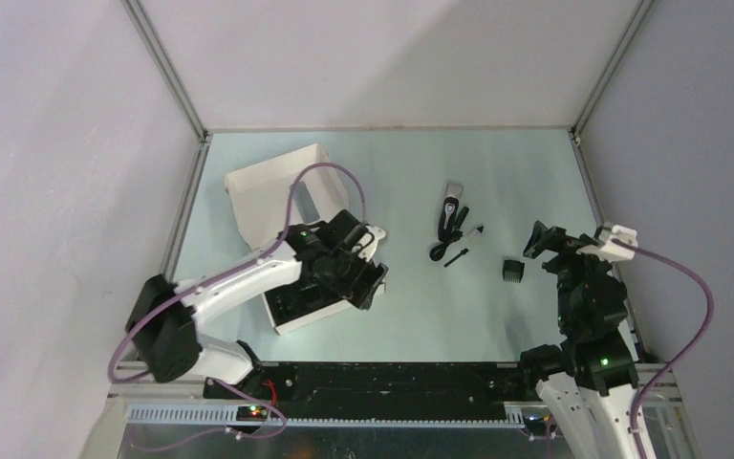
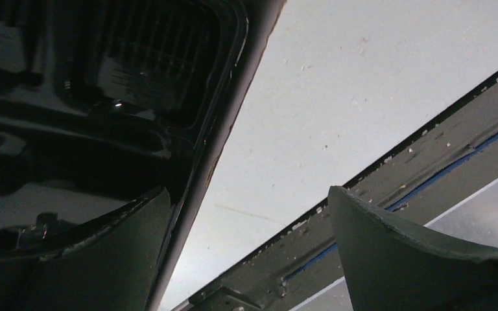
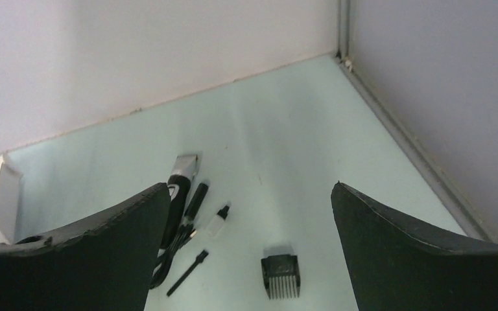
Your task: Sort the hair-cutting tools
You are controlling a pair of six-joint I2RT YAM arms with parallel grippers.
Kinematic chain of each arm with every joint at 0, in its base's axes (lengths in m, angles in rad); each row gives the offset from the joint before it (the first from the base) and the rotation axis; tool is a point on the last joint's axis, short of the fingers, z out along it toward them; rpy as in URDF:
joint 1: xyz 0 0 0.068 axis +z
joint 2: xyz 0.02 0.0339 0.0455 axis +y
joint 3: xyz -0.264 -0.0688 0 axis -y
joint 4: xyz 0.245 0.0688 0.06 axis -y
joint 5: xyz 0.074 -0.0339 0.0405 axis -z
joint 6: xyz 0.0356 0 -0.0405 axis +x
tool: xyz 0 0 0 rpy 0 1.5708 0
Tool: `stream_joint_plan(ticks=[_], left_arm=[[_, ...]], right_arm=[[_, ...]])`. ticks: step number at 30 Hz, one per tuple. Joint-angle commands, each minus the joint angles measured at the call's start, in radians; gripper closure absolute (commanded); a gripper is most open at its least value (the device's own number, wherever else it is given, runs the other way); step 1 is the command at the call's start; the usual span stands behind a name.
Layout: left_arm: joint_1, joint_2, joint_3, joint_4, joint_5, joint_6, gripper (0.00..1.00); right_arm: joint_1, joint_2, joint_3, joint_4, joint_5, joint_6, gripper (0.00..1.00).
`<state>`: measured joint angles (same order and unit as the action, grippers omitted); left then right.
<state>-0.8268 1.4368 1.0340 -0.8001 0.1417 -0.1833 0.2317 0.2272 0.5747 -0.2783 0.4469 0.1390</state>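
The hair-cutting tools are all lying loose on the counter [image 1: 411, 158], so the sorting is looking barely begun. The clipper [image 1: 452, 203] is resting mid-counter with the coiled cord [image 1: 438, 247] bunched at its near end. The thin brush [image 1: 456, 256] is lying just beside the cord, and the comb attachment [image 1: 513, 270] is sitting apart to their right. The left hand [image 1: 371, 268] is hovering over the black tray [image 2: 104, 97] of the white box [image 1: 311, 323], fingers spread wide and gripping nothing; whether the tray is holding anything is hard to tell under the arm. The right hand [image 1: 547, 253] is hanging near the comb attachment, likewise spread and empty, facing the tools. By my reading, every piece is waiting to be placed.
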Motion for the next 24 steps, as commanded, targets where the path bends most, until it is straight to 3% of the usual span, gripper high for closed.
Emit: stream_joint_plan(ticks=[1,5,11,14,18,24], left_arm=[[0.046,-0.182,0.083,0.008,-0.082,-0.023,0.02],[0.213,-0.329,0.077,0.061,-0.101,-0.085,0.02],[0.506,-0.550,-0.008,0.135,-0.170,-0.142,0.02],[0.539,-0.609,-0.019,0.118,-0.320,-0.180,0.02],[0.540,-0.661,-0.029,0.097,-0.476,-0.182,0.02],[0.496,-0.787,-0.081,0.113,-0.719,-0.156,0.02]], right_arm=[[0.006,0.153,0.151,-0.134,-0.111,0.076,0.00],[0.005,0.358,0.269,-0.298,-0.216,0.103,0.00],[-0.001,0.499,0.323,-0.412,-0.292,0.182,0.00],[-0.013,0.541,0.322,-0.396,-0.361,0.192,0.00],[-0.042,0.611,0.308,-0.353,-0.324,0.192,0.01],[-0.169,0.775,0.321,-0.423,-0.375,0.268,0.04]])
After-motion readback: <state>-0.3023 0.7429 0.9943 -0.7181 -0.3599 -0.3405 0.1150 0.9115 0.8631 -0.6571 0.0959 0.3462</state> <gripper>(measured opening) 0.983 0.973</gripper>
